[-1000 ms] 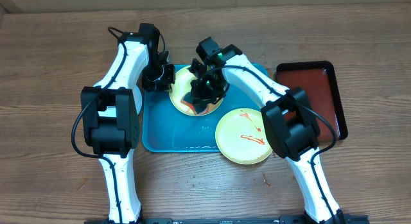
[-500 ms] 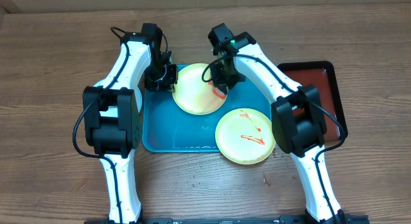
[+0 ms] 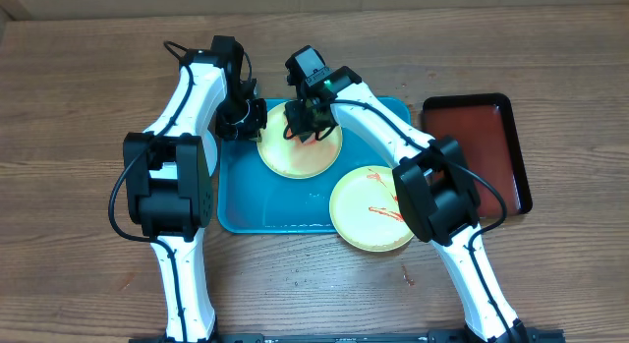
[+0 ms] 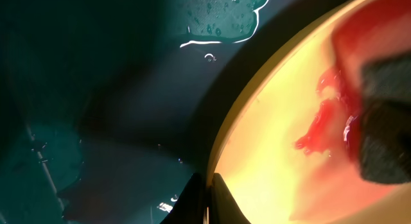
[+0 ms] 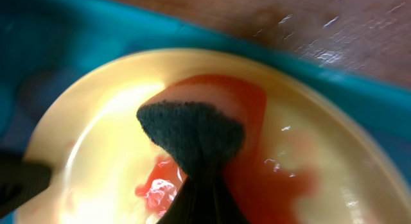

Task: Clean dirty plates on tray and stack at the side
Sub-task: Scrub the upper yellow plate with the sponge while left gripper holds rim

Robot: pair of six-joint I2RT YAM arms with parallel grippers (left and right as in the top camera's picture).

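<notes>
Tray: the big turquoise-blue plastic tray (image 3: 285, 207) lies between both arms.
Plate: the round pale yellow-green plastic plate (image 3: 285, 158) sits in the tray's far half, smeared with red sauce (image 5: 157, 185).
Left side: the left gripper (image 4: 207, 197) pinches that plate's left rim tight.
Right side: the right gripper (image 5: 200, 195) squeezes a dark scrub sponge (image 5: 191, 131), pressed on the plate.
Next rub: the sauce lies right under and around the sponge, so the right arm is nearer.
</notes>
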